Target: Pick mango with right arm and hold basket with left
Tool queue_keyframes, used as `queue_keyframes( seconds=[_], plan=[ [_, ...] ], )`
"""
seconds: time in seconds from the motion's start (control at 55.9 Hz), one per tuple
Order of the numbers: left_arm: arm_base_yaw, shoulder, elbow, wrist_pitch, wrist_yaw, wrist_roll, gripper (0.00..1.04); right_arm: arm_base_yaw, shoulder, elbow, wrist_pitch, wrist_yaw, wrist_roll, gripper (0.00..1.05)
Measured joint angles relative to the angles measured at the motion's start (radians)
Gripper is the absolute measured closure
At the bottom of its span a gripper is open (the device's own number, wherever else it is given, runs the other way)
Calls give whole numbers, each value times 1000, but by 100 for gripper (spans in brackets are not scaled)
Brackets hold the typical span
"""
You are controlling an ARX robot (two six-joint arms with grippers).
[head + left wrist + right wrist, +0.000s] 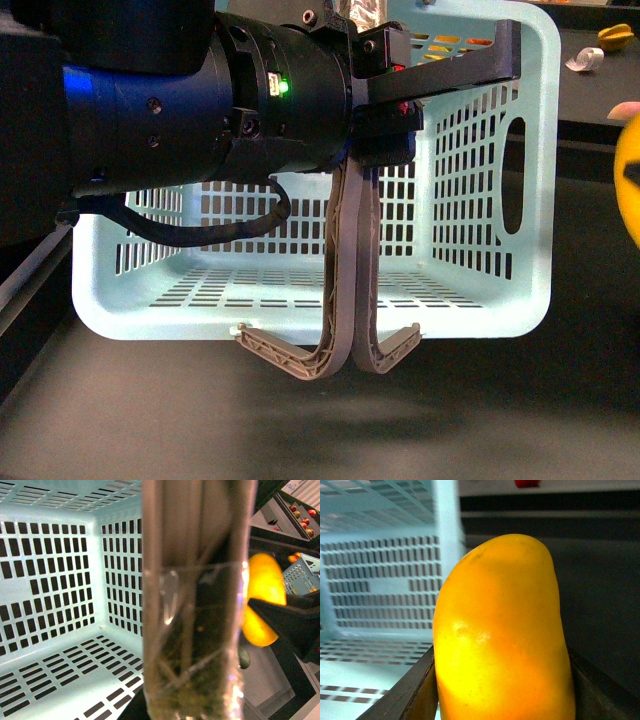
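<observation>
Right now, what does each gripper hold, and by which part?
Left gripper clamps the basket's two swing handles, bunched together, near their tops. Right gripper pinches the mango across its middle.

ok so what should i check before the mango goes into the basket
1. left gripper shut on both handles: ok, they are pinched together in it.
2. mango between the right gripper jaws: ok, a jaw shows on each side.
3. mango apart from the basket wall: ok, the front view shows a gap.
4. basket opening towards the mango: ok, its slotted inside shows beside the fruit in the right wrist view.
5. how firmly the mango is gripped: cannot tell.
</observation>
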Motion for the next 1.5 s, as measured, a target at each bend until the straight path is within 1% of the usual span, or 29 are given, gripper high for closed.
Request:
queue_keyframes(
  seconds=[0.071, 0.161, 0.304, 0.393, 0.483, 0.518, 0.554, 0.572, 0.679, 0.769, 0.84, 1.019, 1.126, 1.269, 1.412, 1.501],
  plan=[
    [0, 0, 0, 0, 0, 0, 99, 82, -61, 2, -4, 27, 51, 45],
    [0, 0, 0, 0, 0, 0, 99, 143, -68, 11, -3, 56, 78, 45],
    [0, 0, 0, 0, 0, 0, 99, 277, 11, 58, 45, 142, 158, 45],
    [0, 0, 0, 0, 0, 0, 99, 329, 87, 112, 58, 196, 193, 45],
    [0, 0, 0, 0, 0, 0, 99, 357, 167, 166, 61, 245, 218, 45],
    [0, 0, 0, 0, 0, 0, 99, 362, 187, 177, 67, 252, 221, 45],
    [0, 0, 0, 0, 0, 0, 99, 365, 201, 184, 73, 262, 222, 40],
    [0, 0, 0, 0, 0, 0, 99, 367, 209, 186, 78, 265, 226, 36],
    [0, 0, 0, 0, 0, 0, 99, 370, 215, 186, 95, 265, 243, 23],
    [0, 0, 0, 0, 0, 0, 99, 368, 180, 169, 124, 253, 263, 6],
    [-2, 0, -2, -2, -1, 0, 99, 361, 111, 132, 129, 243, 269, 9],
    [0, 0, -3, -2, -4, -4, 99, 326, -107, 15, 127, 222, 269, 8],
    [0, 0, -3, -2, -3, -4, 99, 302, -229, -56, 90, 217, 267, 8],
    [0, 0, -3, -2, -2, -6, 99, 277, -396, -161, 16, 216, 262, 8],
    [0, 0, -3, -2, 0, -5, 99, 267, -655, -295, -130, 264, 249, 8],
    [0, 0, -3, -2, 1, -6, 99, 267, -770, -341, -214, 301, 248, 8]
  ],
)
